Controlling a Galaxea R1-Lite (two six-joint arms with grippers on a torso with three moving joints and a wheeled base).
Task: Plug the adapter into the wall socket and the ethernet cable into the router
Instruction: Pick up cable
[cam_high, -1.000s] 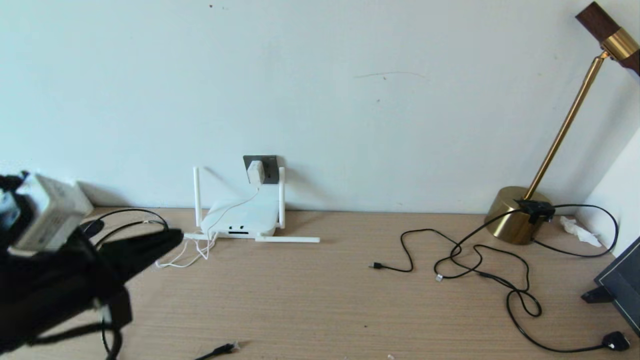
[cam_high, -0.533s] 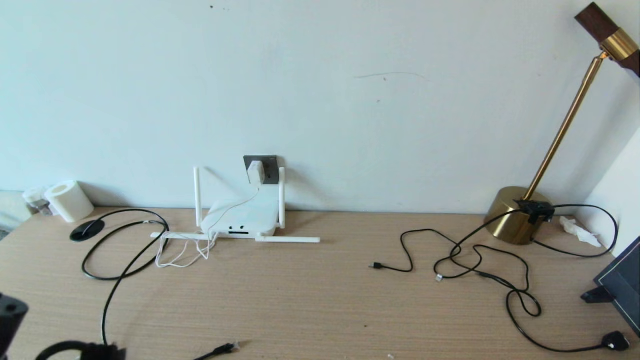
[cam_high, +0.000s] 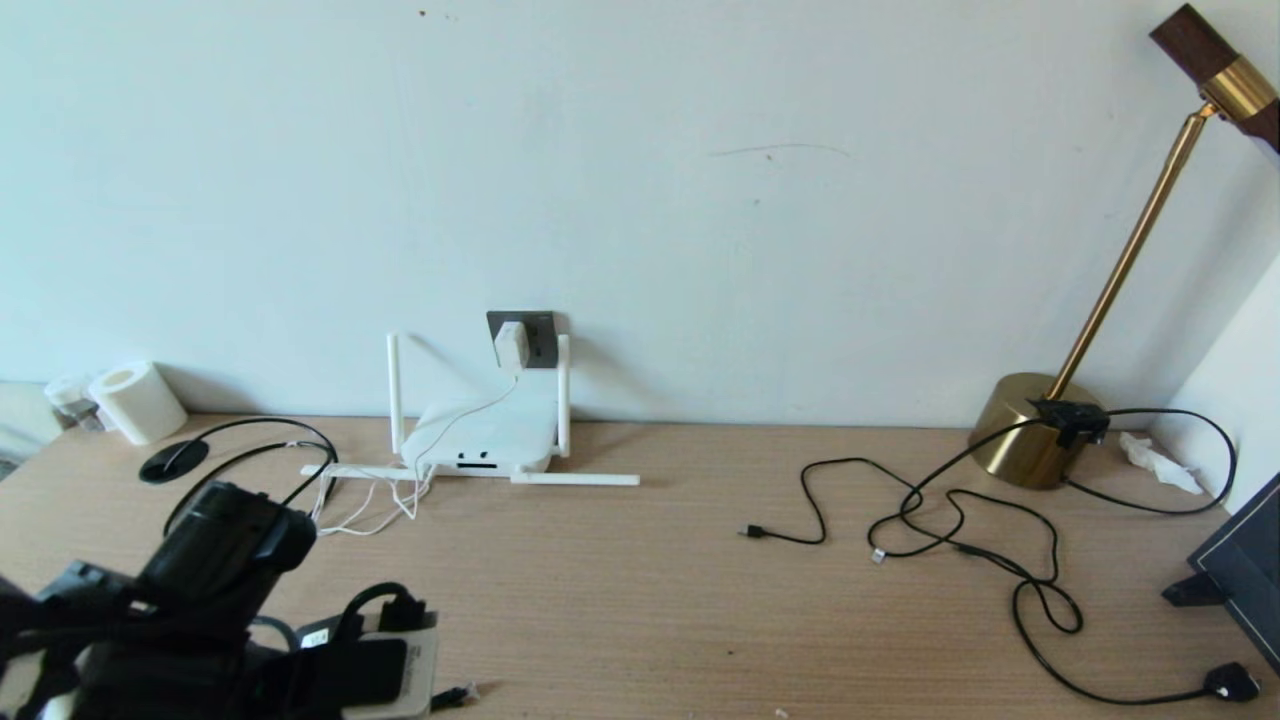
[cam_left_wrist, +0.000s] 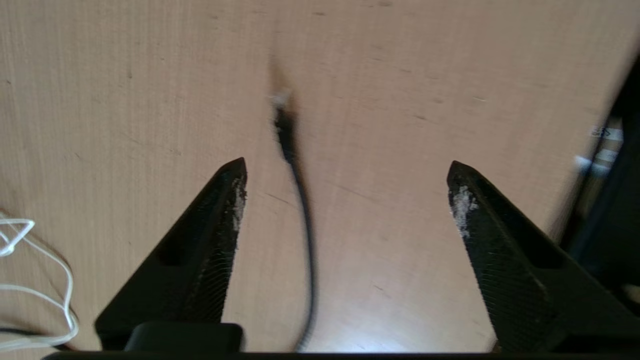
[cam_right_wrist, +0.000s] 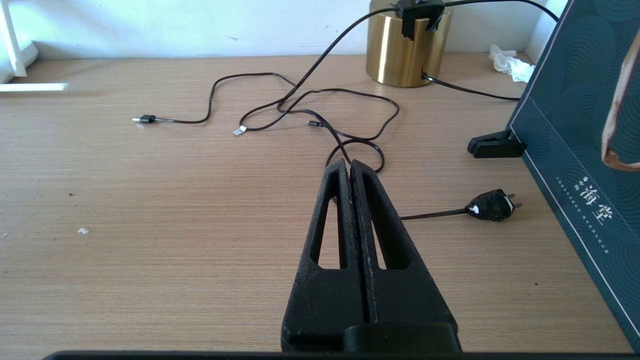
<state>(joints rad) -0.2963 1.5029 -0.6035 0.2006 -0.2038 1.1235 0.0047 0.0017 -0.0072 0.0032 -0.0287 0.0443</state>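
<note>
On the wooden desk (cam_high: 640, 590) against the wall, the router (cam_high: 485, 436) lies flat below the wall socket (cam_high: 524, 338), where the adapter (cam_high: 510, 345) is seated. The left gripper (cam_left_wrist: 345, 172) hangs spread wide above the ethernet cable (cam_left_wrist: 299, 190), its connector tip on the desk between the fingers, untouched. The right gripper (cam_right_wrist: 350, 167) sits clenched and empty near the black plug (cam_right_wrist: 491, 205).

The right gripper (cam_right_wrist: 351, 167), fingers pressed together, hovers over the desk (cam_right_wrist: 150, 210), black plug (cam_right_wrist: 491, 205) just beside, lamp base (cam_right_wrist: 400, 50) beyond.
</note>
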